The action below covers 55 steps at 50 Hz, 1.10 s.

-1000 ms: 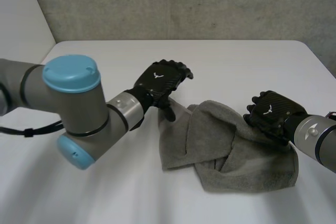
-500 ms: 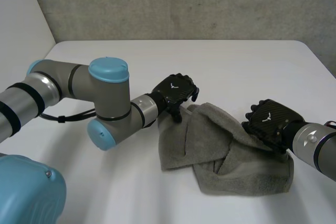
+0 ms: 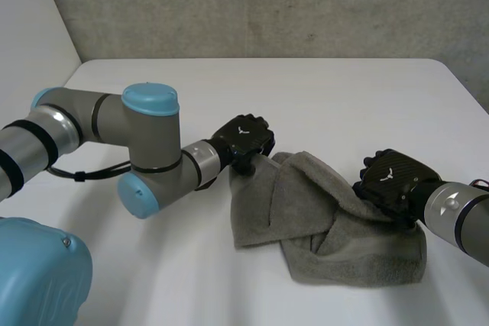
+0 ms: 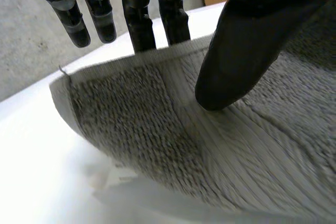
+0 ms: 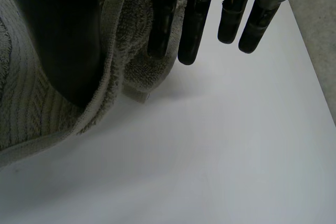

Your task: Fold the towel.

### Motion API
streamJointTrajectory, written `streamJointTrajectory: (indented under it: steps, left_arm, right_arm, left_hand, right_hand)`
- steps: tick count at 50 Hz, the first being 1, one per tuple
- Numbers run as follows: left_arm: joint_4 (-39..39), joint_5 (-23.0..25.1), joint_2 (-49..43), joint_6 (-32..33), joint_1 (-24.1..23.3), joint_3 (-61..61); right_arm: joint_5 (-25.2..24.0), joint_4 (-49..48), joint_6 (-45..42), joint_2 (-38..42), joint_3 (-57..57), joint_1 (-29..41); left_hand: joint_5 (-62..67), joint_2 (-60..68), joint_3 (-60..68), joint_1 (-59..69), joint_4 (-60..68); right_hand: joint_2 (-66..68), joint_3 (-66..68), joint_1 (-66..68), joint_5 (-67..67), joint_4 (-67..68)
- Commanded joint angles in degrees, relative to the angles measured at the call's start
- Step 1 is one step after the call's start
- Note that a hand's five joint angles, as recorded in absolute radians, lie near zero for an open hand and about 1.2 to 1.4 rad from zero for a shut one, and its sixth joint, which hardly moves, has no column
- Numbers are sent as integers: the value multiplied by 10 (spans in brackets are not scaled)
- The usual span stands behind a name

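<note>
**Right robot hand [image 5: 58,40] pinches towel [image 5: 31,119] at hem**
The grey towel's banded hem runs between the thumb and the two nearer fingers [image 5: 164,19]. The other two fingers are straight, clear of the cloth, above the white table [image 5: 220,150].

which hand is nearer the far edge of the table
Left. The left hand pinches the towel at its far corner, closer to the table's far edge; the right hand pinches the towel's right edge, further toward the robot.

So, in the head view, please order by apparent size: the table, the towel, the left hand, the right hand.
1. table
2. towel
3. left hand and right hand: they look about equal, so I do not rank them.
</note>
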Motion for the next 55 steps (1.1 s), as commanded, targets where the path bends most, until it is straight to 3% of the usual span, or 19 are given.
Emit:
streamJointTrajectory:
  steps: [1, 4, 10, 14, 21, 29, 34, 37, 39, 42, 44, 50, 52, 55]
  left_arm:
    - [-5, -1, 13, 39, 9, -30]
    - [-5, -2, 17, 49, 10, -38]
    - [-1, -21, 41, 64, 10, -65]
    - [6, -60, 85, 69, 11, -91]
    - [12, -114, 176, 64, 26, -167]
    - [17, -113, 279, 67, 57, -274]
    - [42, -113, 286, 67, 97, -268]
    - [83, -119, 277, 68, 113, -220]
    - [107, -125, 263, 63, 124, -181]
    - [149, -155, 244, 50, 125, -99]
    - [192, -203, 255, 17, 131, -35]
    - [254, -209, 345, -63, 155, -30]
    - [265, -163, 381, -93, 185, -72]
    - [268, -137, 388, -99, 195, -99]
  right_arm:
    - [0, 2, 0, -1, 0, 0]
    - [1, 2, 0, -1, 1, 1]
    - [1, 3, 0, -4, 0, 1]
    - [-3, 3, 0, -11, -2, 0]
    - [-7, 7, -2, -59, 1, -4]
    - [-62, 90, -13, -77, -37, -24]
    - [-83, 86, -5, -25, -117, -17]
    - [-65, 52, 11, 33, -211, 5]
    - [-20, -15, 45, 73, -329, 33]
    - [7, -65, 64, 83, -398, 39]
    - [44, -177, 111, 76, -494, 40]
    - [35, -237, 178, 32, -485, 37]
    - [14, -234, 182, 23, -430, 30]
    - [0, -233, 182, 7, -358, 28]
  left_hand:
    - [74, 76, -28, 80, -31]
    - [78, 80, -28, 83, -31]
    - [238, 239, -28, 243, -31]
    - [238, 239, -28, 243, -31]
    - [238, 239, -28, 243, -31]
    - [238, 239, -28, 243, -31]
    - [238, 239, -28, 243, -31]
    - [238, 239, -28, 243, -31]
    - [238, 239, -28, 243, -31]
    - [238, 239, -28, 243, -31]
    - [238, 239, -28, 243, -31]
    - [238, 239, -28, 243, -31]
    - [238, 239, -28, 243, -31]
    - [238, 239, -28, 243, -31]
  right_hand:
    - [26, -27, 18, 21, -44]
    - [46, -27, 39, 41, -44]
    - [135, -27, 128, 130, -44]
    - [383, -27, 376, 378, -44]
    - [404, -27, 396, 399, -44]
    - [404, -27, 396, 399, -44]
    - [404, -27, 396, 399, -44]
    - [404, -27, 396, 399, -44]
    - [404, -27, 396, 399, -44]
    - [404, -27, 396, 399, -44]
    - [404, -27, 396, 399, -44]
    - [404, -27, 396, 399, -44]
    - [404, -27, 396, 399, -44]
    - [404, -27, 396, 399, -44]
